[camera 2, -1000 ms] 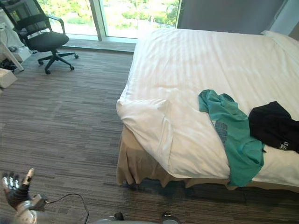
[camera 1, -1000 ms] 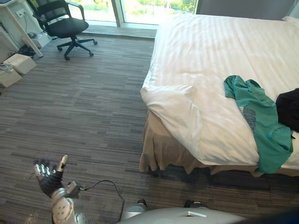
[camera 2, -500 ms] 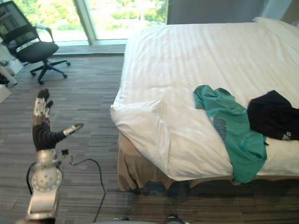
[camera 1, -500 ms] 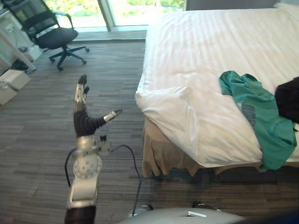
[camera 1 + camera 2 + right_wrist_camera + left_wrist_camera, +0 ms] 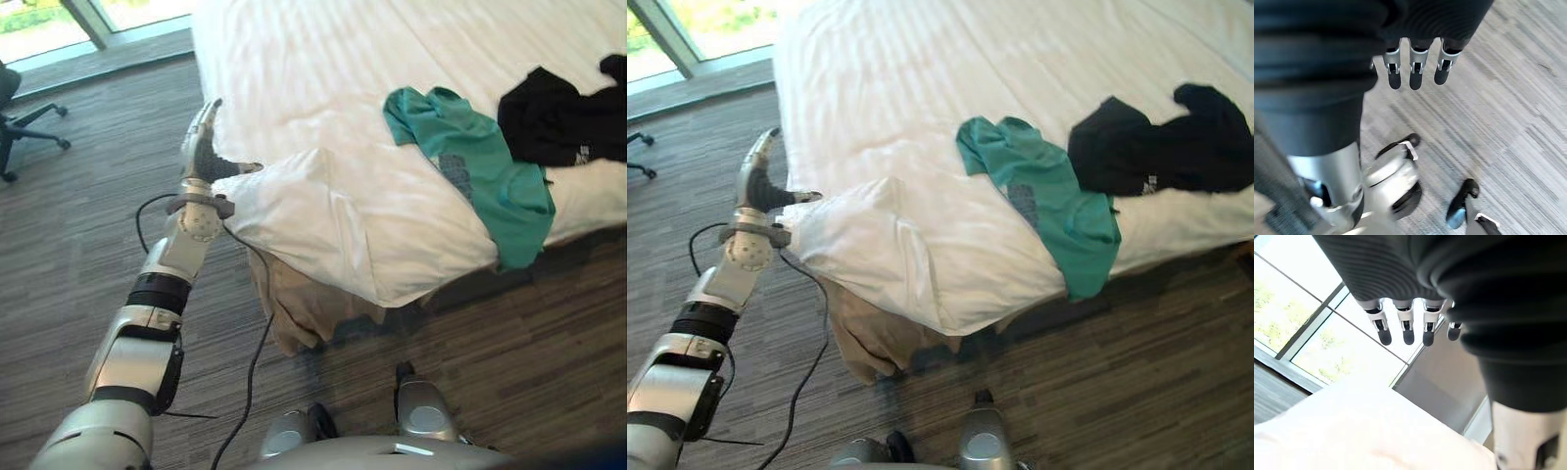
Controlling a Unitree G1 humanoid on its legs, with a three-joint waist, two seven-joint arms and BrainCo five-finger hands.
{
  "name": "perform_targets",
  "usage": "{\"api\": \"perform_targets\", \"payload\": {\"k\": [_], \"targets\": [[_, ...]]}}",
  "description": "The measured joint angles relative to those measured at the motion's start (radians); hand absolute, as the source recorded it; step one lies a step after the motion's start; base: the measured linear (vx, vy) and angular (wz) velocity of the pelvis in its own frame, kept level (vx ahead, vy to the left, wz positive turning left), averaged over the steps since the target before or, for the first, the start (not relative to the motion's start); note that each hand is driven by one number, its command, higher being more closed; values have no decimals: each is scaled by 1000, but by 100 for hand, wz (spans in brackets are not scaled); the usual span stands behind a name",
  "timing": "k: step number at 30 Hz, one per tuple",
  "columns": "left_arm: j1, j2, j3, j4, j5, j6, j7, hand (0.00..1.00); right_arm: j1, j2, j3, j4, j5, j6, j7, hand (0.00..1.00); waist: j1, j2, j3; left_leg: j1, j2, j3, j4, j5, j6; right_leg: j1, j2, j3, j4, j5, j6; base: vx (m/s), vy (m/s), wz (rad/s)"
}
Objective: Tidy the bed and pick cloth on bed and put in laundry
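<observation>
A teal shirt lies crumpled on the white duvet and hangs over the bed's near edge. A black garment lies just beyond it, to the right. My left hand is at the duvet's folded-back corner, open, with straight fingers pointing up and the thumb held out over the cloth. The left wrist view has its fingers straight above the white duvet. My right hand hangs open over the carpet, holding nothing.
A beige bed skirt shows under the lifted duvet corner. Striped grey carpet runs to the left of the bed and in front of it. A black office chair stands at the far left by the window.
My left arm has risen from low near the floor and reached right to the duvet's corner. The camera has swung toward the bed, so the whole scene has shifted.
</observation>
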Motion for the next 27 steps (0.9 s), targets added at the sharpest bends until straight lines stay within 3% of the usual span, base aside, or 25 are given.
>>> {"api": "perform_targets", "payload": {"k": [3, 10, 14, 18, 19, 22, 27], "targets": [[-12, -8, -22, 0, 12, 44, 0, 0, 2, 7, 17, -40, 0, -19, -8, 0, -15, -8, 8, -28, 22, 39, 43, -16, -10, -44, 7, 12, 44, -13, -7, -27, -20, -13], [-81, -91, -43, -1, 13, 175, -26, 0, -7, 26, 42, -135, -1, -54, -37, 0, -13, -16, 39, -87, 66, 162, 155, -30, -17, -140, 10, 56, 137, -30, -7, -24, 3, -13], [-131, -127, -53, -1, 13, 305, -115, 0, -34, 27, 54, -165, -1, -67, -40, 0, -22, -14, 81, -152, 87, 190, 210, -41, -6, -208, 11, 65, 166, -30, -7, -80, 2, -5], [-158, -156, -48, 0, 15, 414, -145, 0, -62, 28, 54, -204, 0, -91, -45, 0, -29, -19, 125, -221, 114, 192, 264, -61, 9, -281, 22, 67, 205, -30, -8, -81, -28, -1], [-177, -155, -30, 0, 37, 438, -160, 100, -77, 27, 53, -205, 3, -103, -47, 0, -31, -19, 129, -244, 125, 193, 277, -70, 15, -302, 28, 67, 212, -30, -8, -88, -48, -2], [-217, -166, 0, 11, 85, 489, -178, 100, -123, 27, 53, -210, 27, -132, -49, 0, -38, -27, 145, -263, 144, 198, 304, -84, 18, -324, 40, 67, 221, -29, -10, -66, -37, -5], [-235, -167, 9, 26, 128, 508, -177, 100, -149, 25, 55, -227, 29, -151, -51, 0, -33, -28, 147, -271, 150, 220, 308, -91, 20, -346, 49, 88, 221, -22, -11, -24, -10, -14]]}}
